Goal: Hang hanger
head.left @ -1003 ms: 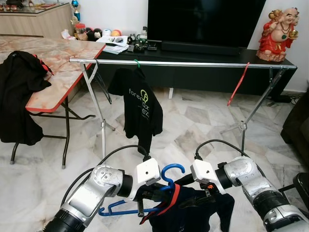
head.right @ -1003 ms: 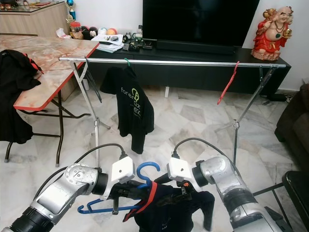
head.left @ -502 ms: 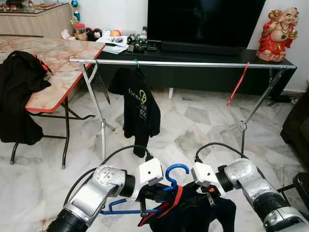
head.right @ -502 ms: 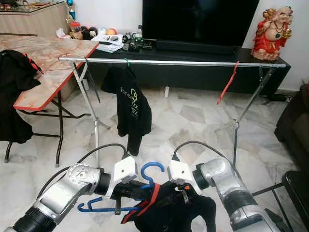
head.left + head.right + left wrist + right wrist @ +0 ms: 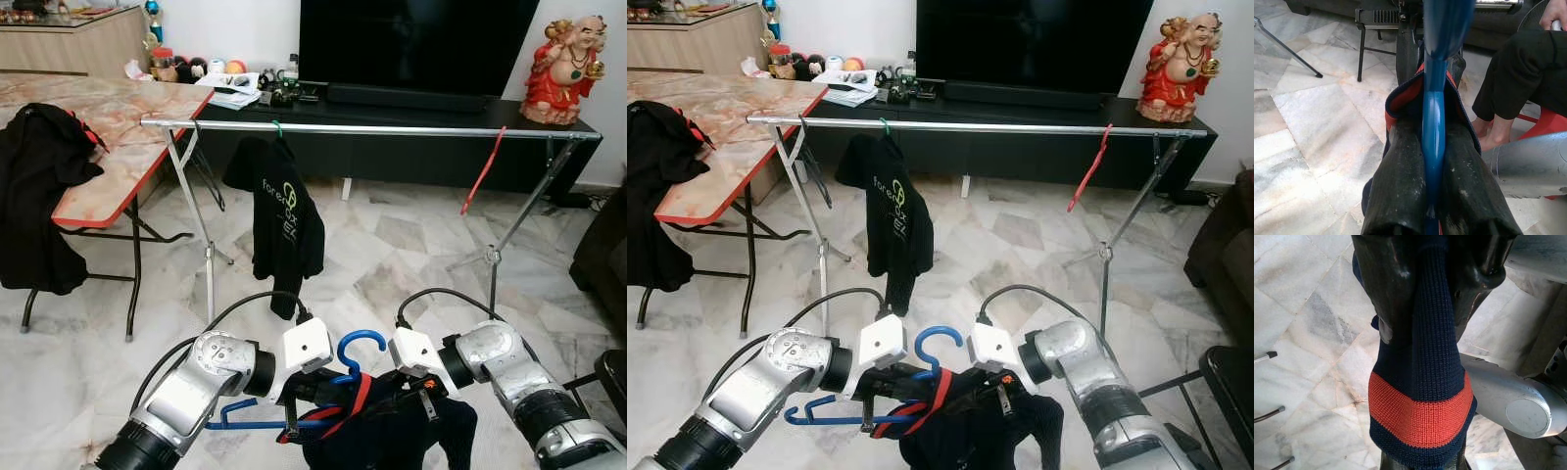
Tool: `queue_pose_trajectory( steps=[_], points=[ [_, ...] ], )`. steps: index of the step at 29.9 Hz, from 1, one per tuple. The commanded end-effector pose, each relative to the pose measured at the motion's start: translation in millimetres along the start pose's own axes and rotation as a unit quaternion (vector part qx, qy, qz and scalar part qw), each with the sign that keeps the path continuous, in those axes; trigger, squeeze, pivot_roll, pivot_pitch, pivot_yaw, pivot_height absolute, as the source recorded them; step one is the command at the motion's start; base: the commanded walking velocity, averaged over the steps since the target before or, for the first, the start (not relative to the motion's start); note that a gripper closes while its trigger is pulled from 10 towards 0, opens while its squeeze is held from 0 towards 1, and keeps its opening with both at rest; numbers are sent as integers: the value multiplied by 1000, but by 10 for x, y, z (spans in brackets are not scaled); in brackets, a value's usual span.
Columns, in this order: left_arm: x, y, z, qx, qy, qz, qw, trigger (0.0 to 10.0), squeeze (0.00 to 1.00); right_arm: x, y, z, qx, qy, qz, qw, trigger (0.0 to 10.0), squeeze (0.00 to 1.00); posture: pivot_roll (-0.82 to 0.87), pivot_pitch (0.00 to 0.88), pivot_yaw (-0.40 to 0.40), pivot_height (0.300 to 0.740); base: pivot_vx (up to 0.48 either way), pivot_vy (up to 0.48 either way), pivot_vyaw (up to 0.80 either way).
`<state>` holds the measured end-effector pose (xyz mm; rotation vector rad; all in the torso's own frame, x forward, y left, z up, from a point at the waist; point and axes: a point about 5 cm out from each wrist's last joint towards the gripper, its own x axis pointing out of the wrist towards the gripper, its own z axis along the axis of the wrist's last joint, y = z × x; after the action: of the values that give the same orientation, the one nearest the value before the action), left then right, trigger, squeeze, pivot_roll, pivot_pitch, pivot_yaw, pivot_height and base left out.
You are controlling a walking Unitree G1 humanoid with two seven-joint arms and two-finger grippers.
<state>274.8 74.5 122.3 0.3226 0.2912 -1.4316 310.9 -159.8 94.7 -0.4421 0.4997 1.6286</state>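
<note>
Blue plastic hanger point(image 5: 333, 377) sits pinched between the closed fingers of the left gripper point(image 5: 1432, 196), low in front of the robot. The right gripper point(image 5: 1425, 293) is clamped on the navy knitted garment with an orange band point(image 5: 1420, 401), apparently draped on that hanger. Beyond stands the long silver clothes rail point(image 5: 392, 128).

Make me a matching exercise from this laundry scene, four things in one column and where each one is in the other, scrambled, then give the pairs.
Things:
1. blue hanger
2. black T-shirt
3. red hanger
4. navy garment

Places:
A. hanging alone toward the right end of the rail
B. clamped in the right gripper
C. clamped in the left gripper
D. hanging near the left end of the rail

Pairs: 1-C, 2-D, 3-A, 4-B
</note>
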Motion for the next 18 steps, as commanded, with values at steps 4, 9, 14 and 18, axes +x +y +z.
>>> queue_pose_trajectory(
  steps=[4,9,14,18],
  points=[
    [-24,75,220,48,-24,17,998,10000,0,41,12,13,-3,-4,8,1000,0,0,65,0,-58,740,0,0,0],
    [-47,79,233,48,-23,0,999,10000,788,40,23,-12,-3,4,9,1000,0,0,62,0,-57,740,0,0,0],
    [-85,103,206,55,-7,3,998,10000,1000,25,31,-52,-1,17,4,1000,0,0,66,0,-60,740,0,0,0],
    [-125,104,168,59,9,0,998,10000,1000,14,38,-98,2,31,-3,1000,0,0,67,0,-61,740,0,0,0]
  ],
)
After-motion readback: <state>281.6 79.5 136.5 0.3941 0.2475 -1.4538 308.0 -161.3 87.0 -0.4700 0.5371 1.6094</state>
